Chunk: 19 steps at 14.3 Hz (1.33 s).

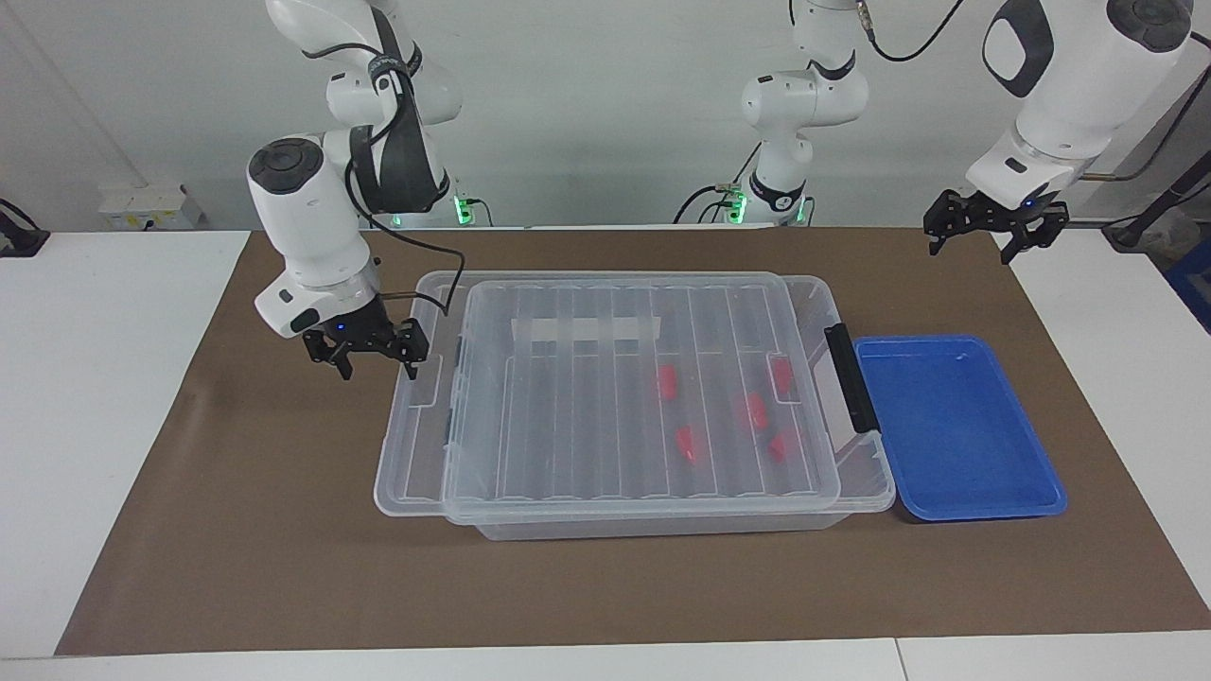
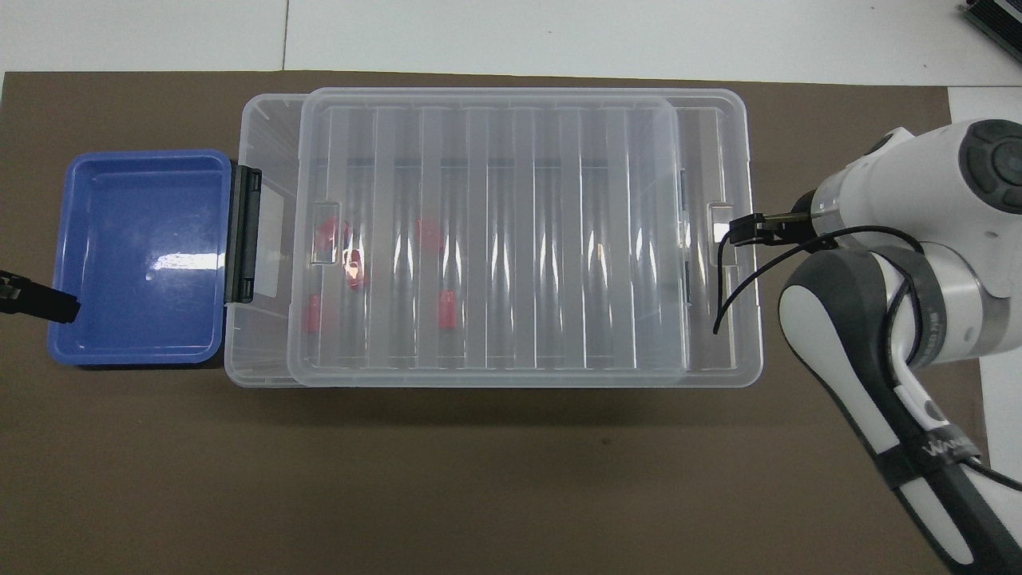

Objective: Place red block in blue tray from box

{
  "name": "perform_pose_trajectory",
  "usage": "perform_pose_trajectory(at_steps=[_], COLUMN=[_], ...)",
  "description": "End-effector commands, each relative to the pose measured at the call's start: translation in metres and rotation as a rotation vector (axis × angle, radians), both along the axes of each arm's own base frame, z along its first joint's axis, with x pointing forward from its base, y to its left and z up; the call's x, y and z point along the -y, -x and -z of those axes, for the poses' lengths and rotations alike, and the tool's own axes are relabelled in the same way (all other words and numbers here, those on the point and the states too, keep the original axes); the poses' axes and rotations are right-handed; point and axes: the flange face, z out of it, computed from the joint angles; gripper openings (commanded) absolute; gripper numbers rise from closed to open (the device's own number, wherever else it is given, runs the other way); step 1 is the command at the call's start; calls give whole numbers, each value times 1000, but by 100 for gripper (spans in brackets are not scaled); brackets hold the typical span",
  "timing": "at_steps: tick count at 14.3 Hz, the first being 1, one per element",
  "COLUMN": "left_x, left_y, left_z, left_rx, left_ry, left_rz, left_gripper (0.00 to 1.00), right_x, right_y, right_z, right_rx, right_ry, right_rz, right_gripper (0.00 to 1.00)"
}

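A: At the right arm's end of the brown mat (image 1: 189, 530), what's your right claw doing?

B: My right gripper (image 1: 375, 364) hangs low, just off the end of the box (image 1: 407, 473), close to its rim but not touching as far as I can see. Wrist bent down, fingers pointing at the mat, spread apart, nothing between them. In the overhead view the forearm comes in from the near corner and the black finger mount (image 2: 746, 230) sits right at the box's end latch.

A: Left one?

B: My left gripper (image 1: 984, 236) waits up in the air over the mat's edge near the corner by my left base, above the robot-side corner of the blue tray (image 1: 1031, 482). Fingers apart, holding nothing. From overhead only its tip (image 2: 40, 302) shows, over the tray's outer rim.

A: Box status?

B: The lid (image 1: 587, 473) lies on the box, slid toward the right arm's end, so a strip of the box is uncovered at the left arm's end. Black handle (image 1: 850, 376) faces the tray. White tape strip (image 1: 582, 329) is on the wall nearer the robots.

A: Red blocks?

B: All five inside the box under the lid, clustered in the half toward the tray. One red block (image 1: 667, 380) lies nearest the middle of the box.

A: Tray?

B: Sits flat on the mat, just beside the box's handle end.
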Motion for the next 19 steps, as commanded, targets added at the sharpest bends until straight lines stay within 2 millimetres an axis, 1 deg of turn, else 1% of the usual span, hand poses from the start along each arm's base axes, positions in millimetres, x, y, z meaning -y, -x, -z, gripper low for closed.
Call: perform_pose_trajectory(at_steps=[1, 4, 8, 9, 11, 12, 13, 15, 17, 18, 19], left_x=[-3, -3, -2, 2, 18, 21, 28, 84, 144, 165, 183], left_y=[7, 7, 7, 7, 6, 5, 2, -6, -10, -12, -15], left_z=[-1, 0, -1, -1, -1, -3, -4, -2, 8, 14, 27], left_rx=[16, 15, 16, 16, 20, 32, 77, 174, 200, 216, 227], left_ry=[-7, -7, -7, -7, -8, -10, -12, 42, 64, 80, 92], left_rz=[0, 0, 2, 11, 36, -4, -147, -415, -547, -611, -655], left_gripper=[100, 100, 100, 100, 100, 100, 100, 100, 100, 100, 100], right_x=[35, 68, 99, 108, 119, 123, 129, 131, 129, 129, 125], right_y=[7, 7, 8, 9, 10, 11, 11, 9, 7, 7, 8], right_z=[-1, -1, -1, -1, -1, 0, 0, -2, -7, -10, -17], right_rx=[-3, -6, -9, -10, -9, -14, -13, -13, -25, -28, -18], right_ry=[11, 24, 35, 37, 40, 40, 41, 42, 39, 38, 40], right_rz=[-80, -164, -225, -238, -249, -252, -249, -248, -246, -240, -239], right_gripper=[98, 99, 99, 99, 99, 99, 99, 99, 99, 99, 99])
